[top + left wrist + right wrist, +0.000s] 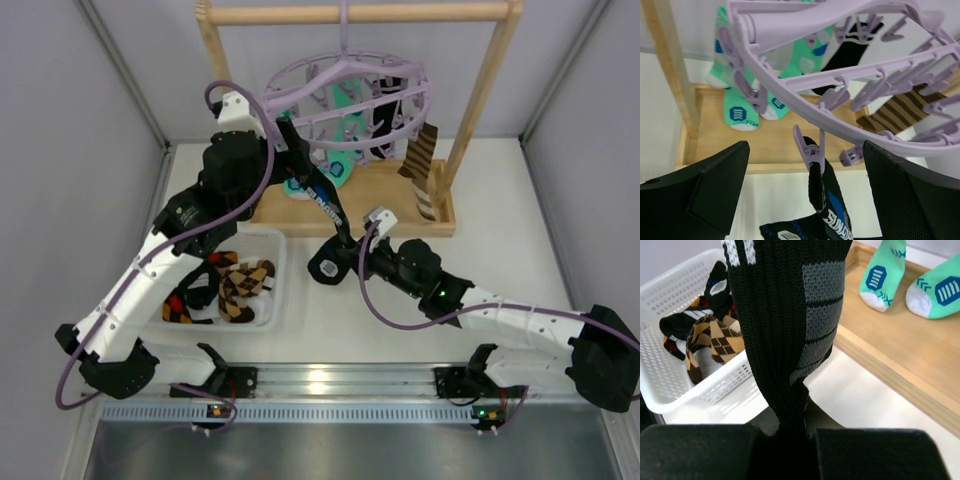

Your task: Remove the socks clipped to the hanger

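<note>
The lavender hanger (350,100) hangs from the wooden rack, with mint socks (740,110), a black sock (850,52) and a brown striped sock (905,112) clipped to it. One clip peg (812,150) on the near rim pinches another black sock (832,210) with blue and white marks. That sock (325,205) stretches down from the peg to my right gripper (792,432), which is shut on its lower end well above the table. My left gripper (807,200) is open, its fingers either side of the peg and sock without touching them.
A white basket (270,300) at the left holds several loose socks, argyle brown and black. The wooden rack (480,90) stands on a wooden base tray (900,355) behind the grippers. Grey walls close in both sides.
</note>
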{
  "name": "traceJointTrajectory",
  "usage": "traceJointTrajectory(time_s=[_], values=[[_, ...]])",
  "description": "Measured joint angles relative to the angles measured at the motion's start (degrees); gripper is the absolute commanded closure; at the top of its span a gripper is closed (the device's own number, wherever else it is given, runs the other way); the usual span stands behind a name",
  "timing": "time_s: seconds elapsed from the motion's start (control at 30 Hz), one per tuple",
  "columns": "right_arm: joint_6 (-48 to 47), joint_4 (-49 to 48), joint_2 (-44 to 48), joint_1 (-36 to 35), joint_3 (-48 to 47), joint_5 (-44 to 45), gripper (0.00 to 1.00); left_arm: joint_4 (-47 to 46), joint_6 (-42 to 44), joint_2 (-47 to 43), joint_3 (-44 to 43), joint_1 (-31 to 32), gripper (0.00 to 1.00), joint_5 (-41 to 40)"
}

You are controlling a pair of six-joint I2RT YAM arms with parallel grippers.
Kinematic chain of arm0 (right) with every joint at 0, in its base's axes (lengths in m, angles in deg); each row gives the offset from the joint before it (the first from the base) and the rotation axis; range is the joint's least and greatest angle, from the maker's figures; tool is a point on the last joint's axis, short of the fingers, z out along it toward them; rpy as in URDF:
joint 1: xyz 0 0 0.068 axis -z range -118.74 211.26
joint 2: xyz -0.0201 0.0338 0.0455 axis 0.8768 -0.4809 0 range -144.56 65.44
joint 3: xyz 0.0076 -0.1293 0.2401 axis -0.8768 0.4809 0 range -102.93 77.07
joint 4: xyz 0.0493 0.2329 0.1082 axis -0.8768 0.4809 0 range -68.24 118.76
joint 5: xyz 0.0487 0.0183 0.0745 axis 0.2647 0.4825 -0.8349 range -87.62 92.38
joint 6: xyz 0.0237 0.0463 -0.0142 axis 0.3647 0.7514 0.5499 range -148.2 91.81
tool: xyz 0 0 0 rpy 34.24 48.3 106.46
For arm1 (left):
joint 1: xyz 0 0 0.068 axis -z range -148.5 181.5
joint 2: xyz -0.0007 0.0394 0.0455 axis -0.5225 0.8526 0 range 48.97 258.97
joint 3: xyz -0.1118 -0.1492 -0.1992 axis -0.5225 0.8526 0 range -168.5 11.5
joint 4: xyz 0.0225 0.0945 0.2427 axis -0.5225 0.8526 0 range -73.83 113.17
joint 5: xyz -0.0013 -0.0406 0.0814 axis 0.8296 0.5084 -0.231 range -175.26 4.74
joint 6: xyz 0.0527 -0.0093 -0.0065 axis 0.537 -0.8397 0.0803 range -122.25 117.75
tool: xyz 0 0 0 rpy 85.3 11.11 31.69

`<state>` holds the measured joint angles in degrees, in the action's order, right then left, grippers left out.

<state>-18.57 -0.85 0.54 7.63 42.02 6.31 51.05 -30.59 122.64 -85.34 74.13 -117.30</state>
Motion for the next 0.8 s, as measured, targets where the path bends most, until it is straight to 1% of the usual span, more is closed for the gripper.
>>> traceJointTrajectory(time_s=[0.07,0.2,0.33,0.47,0.67,0.8], values=[[0.5,0.2,0.4,0.0,0.5,-0.2,1.00,-0.8,-0.2,0.5,0.5,0.0,0.02,2.5],[1.3,0.6,0.5,0.0,2.1,-0.5,1.00,-2.3,-0.5,2.8,0.5,0.0,0.05,5.7],[2.2,1.3,1.2,0.0,4.2,-0.8,1.00,-2.4,-0.8,5.3,0.5,0.0,0.09,7.0],[2.6,1.6,1.9,0.0,4.4,-1.2,1.00,-2.4,-1.5,5.8,0.7,0.0,0.12,7.9],[3.0,1.6,1.9,0.0,4.4,-1.7,1.00,-3.6,-2.6,5.9,0.7,0.0,0.14,10.7],[3.1,1.5,1.2,0.0,4.2,-1.6,1.00,-3.9,-2.8,6.4,0.7,0.3,0.16,11.0]])
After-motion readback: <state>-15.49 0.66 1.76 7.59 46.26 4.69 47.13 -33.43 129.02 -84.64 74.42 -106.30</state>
